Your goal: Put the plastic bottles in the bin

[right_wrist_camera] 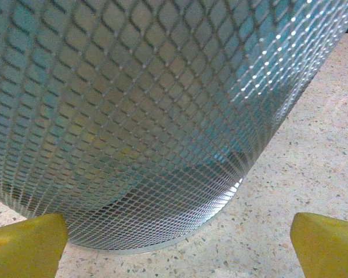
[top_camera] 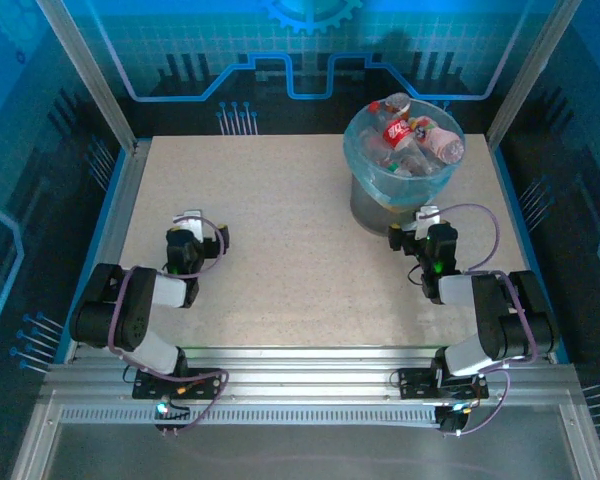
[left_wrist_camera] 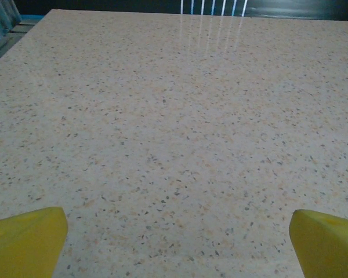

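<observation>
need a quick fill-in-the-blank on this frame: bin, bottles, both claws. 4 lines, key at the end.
1. The bin stands near the table's far ____ corner.
2. The plastic bottles lie ____ the bin.
3. The right claw faces the bin's wall of metal ____.
4. The left claw is ____, with nothing in it, above bare table.

Missing words: right; inside; mesh; open
</observation>
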`<state>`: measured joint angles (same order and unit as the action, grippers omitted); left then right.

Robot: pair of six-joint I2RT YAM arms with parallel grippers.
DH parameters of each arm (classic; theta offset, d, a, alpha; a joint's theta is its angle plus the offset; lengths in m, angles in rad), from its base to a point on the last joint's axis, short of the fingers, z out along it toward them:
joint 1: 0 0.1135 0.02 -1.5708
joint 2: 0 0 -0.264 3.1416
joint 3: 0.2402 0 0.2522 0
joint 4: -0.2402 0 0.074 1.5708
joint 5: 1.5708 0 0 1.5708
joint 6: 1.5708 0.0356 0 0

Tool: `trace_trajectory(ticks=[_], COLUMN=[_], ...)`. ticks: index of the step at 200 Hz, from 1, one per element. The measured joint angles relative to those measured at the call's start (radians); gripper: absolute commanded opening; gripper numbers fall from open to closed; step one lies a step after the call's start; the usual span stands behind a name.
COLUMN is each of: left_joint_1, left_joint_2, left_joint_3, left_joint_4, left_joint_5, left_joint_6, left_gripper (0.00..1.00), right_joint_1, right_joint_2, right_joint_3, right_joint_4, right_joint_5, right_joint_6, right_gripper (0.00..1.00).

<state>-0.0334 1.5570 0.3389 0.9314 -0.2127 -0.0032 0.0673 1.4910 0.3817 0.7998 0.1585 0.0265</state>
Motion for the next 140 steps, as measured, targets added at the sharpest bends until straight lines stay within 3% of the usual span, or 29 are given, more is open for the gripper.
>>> trace_trajectory(ticks=[140], left_joint_1=[0.0], left_joint_2=[0.0], left_joint_3=[0.001], left_joint_4=[0.002], left_joint_5=[-0.012], left_joint_6=[-0.007], left_gripper=[0.99], right_joint_1=[0.0], right_joint_2=[0.0], right_joint_3=[0.0], right_joint_4=[0.0], right_joint_5=[0.002], right_joint_6=[0.0], right_gripper=[1.0])
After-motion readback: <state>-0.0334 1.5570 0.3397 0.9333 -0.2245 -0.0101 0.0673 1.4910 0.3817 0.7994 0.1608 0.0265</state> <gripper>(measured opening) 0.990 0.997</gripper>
